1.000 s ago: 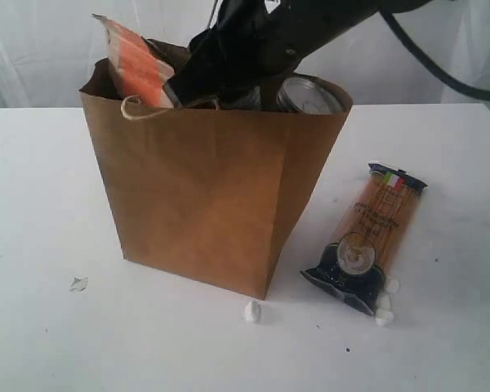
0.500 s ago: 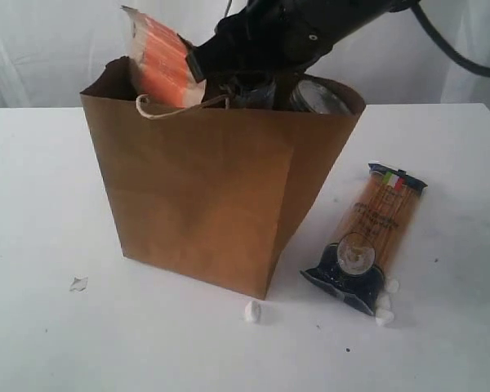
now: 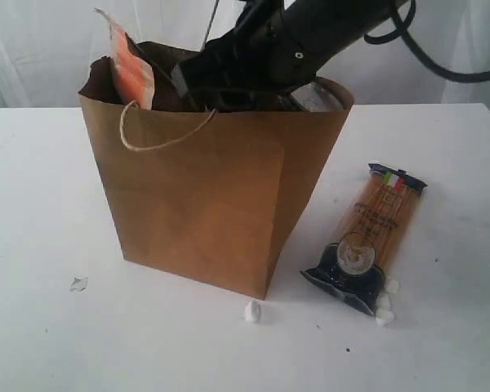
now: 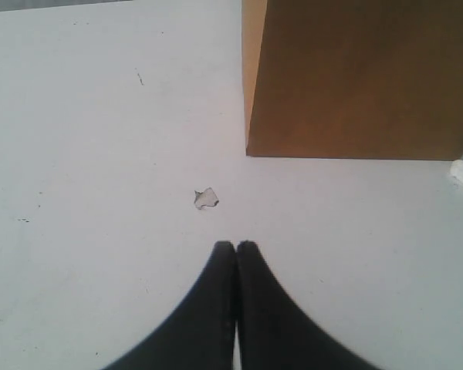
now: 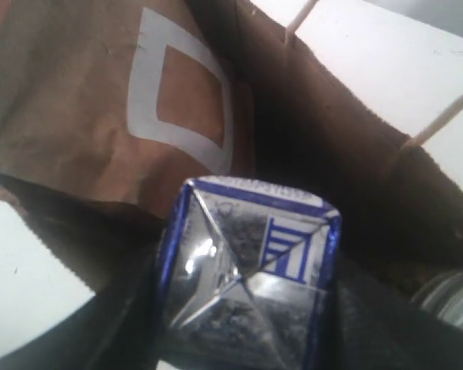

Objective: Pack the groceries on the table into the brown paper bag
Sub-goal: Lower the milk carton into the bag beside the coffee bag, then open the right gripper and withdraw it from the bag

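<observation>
The brown paper bag (image 3: 204,196) stands upright on the table (image 3: 41,204). My right arm (image 3: 302,37) reaches down into its mouth. In the right wrist view the right gripper (image 5: 247,312) is shut on the small blue-white carton (image 5: 251,262), held inside the bag (image 5: 332,154) beside the brown orange-labelled pouch (image 5: 100,100). The pouch (image 3: 126,69) pokes out at the bag's left corner. A metal jar lid (image 3: 322,96) shows at the right rim. The spaghetti packet (image 3: 367,237) lies on the table right of the bag. My left gripper (image 4: 236,247) hovers shut and empty over the table near the bag (image 4: 363,77).
A small torn scrap (image 4: 206,199) lies on the table just ahead of the left fingertips, also the scrap (image 3: 78,283) left of the bag. White crumbs (image 3: 252,310) sit at the bag's front corner and more crumbs (image 3: 384,306) by the spaghetti's lower end.
The right arm has dipped lower into the bag. The pouch has swung left and stands more upright, and the bag's cord handle now hangs down outside the front.
</observation>
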